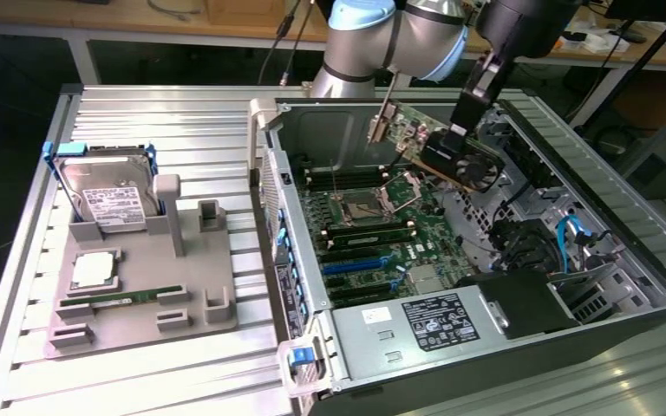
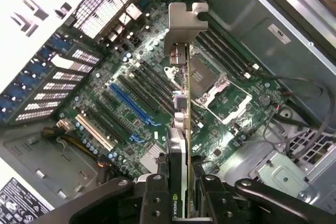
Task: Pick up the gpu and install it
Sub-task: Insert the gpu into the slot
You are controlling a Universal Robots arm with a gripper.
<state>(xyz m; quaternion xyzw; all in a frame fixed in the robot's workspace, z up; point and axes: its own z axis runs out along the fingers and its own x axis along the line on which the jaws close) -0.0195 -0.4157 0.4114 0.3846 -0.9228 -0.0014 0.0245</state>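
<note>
The gpu [image 1: 435, 149] hangs in the air over the open computer case [image 1: 310, 338], tilted, with its silvery bracket [image 1: 376, 126] toward the case's back wall. My gripper [image 1: 468, 139] is shut on the card's dark fan end. In the wrist view the gpu [image 2: 187, 103] runs edge-on away from my gripper [image 2: 181, 205], and its bracket [image 2: 184, 22] is at the far end. Below the card lies the green motherboard [image 2: 220, 129] with a long blue slot [image 2: 131, 106]. The card hovers apart from the board.
On the exterior view's left, a grey fixture [image 1: 194, 299] holds a silver hard drive [image 1: 107, 195], a processor chip [image 1: 93, 270] and a green memory stick [image 1: 119, 299]. A power supply [image 1: 426, 325] fills the case's near end. Cables and drive cages [image 1: 541, 234] line the case's right side.
</note>
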